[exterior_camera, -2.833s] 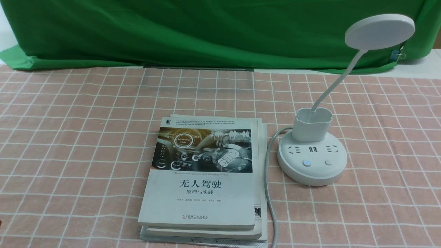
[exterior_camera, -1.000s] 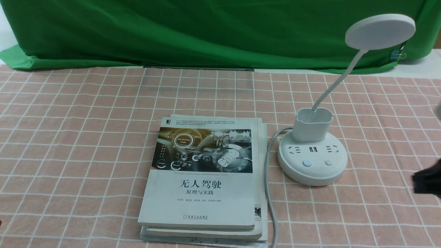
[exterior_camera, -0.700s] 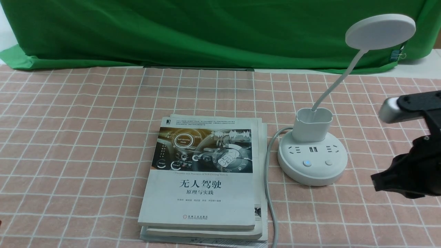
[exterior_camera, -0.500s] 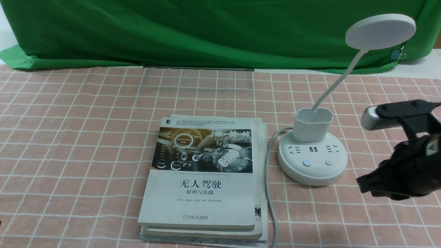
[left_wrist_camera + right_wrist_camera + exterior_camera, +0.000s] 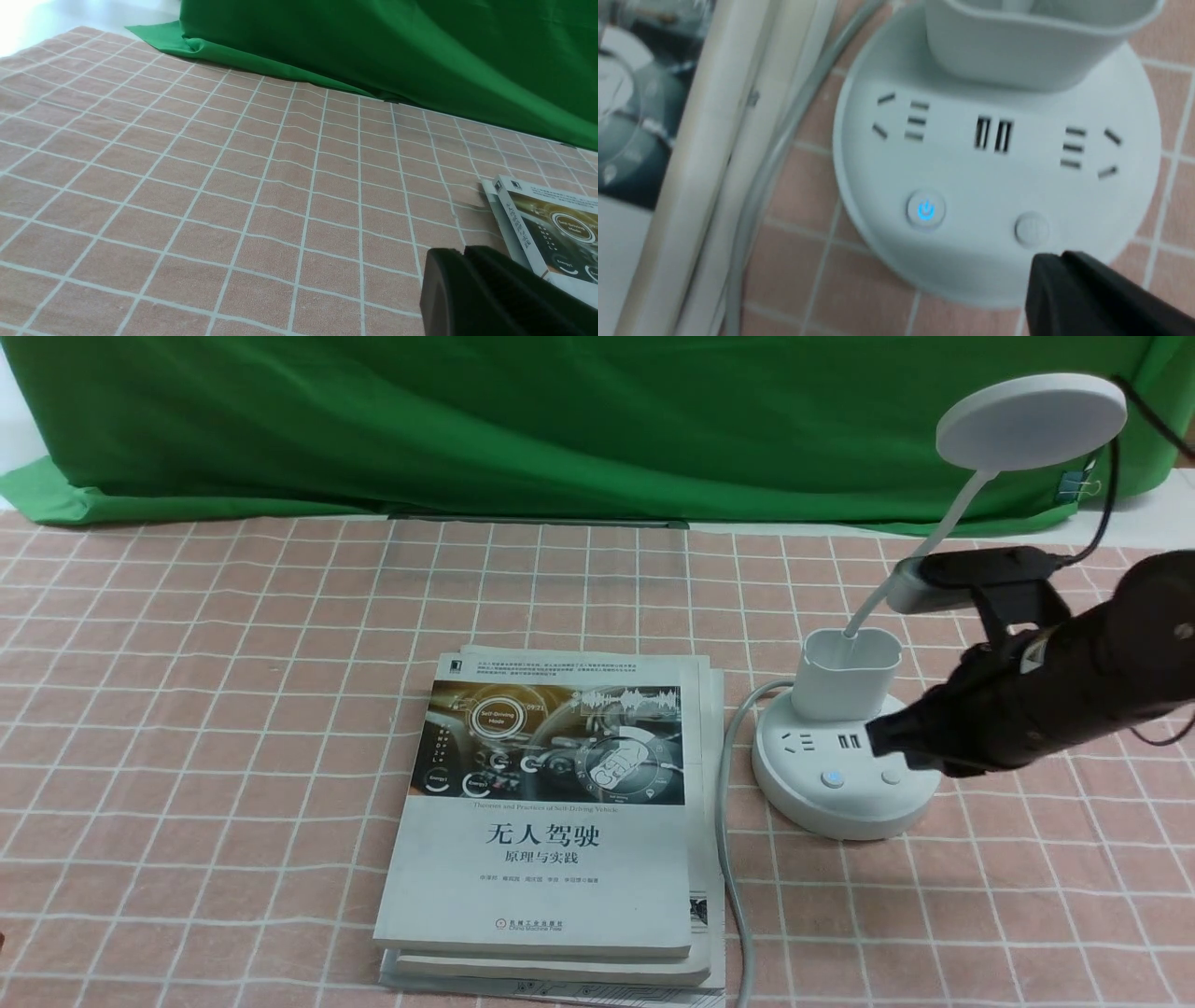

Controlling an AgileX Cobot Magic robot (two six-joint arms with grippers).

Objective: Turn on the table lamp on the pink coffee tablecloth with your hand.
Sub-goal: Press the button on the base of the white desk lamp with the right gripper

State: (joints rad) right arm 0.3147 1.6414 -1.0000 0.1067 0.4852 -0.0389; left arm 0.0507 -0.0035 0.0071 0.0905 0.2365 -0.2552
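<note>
The white table lamp stands at the right on the pink coffee tablecloth. Its disc head shows no glow. The round base carries a blue-lit button and a plain button. My right gripper, the hand, is shut and empty, its tip hovering over the base's right side, close to the plain button. In the right wrist view the tip sits just short of the plain button, with the blue button further off. My left gripper is shut above the cloth.
A stack of books lies left of the lamp, and the grey cord runs between them toward the front edge. A green backdrop cloth hangs along the back. The book corner lies near my left gripper.
My right arm has come in from the right edge and moved left, ending over the lamp base. Its jaws have closed. The lamp and books have not moved.
</note>
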